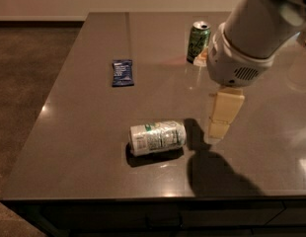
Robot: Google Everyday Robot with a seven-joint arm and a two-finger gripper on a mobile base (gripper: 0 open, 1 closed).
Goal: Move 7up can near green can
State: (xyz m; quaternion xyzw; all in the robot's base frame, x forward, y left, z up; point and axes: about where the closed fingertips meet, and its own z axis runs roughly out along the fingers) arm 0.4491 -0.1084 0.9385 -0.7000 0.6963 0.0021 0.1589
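The 7up can [158, 137], silvery-white with green markings, lies on its side near the front of the dark table [84, 132]. The green can [198, 42] stands upright at the back, right of the middle. My gripper [223, 116] hangs from the large white arm [256, 28] just to the right of the 7up can, a short gap away and a little above the tabletop. It holds nothing that I can see. The arm partly covers the right side of the green can.
A small dark blue packet [122, 72] lies flat on the table's left part, behind the 7up can. The table's left edge drops to a brown carpet floor [24, 73]. The arm's shadow falls in front of the gripper.
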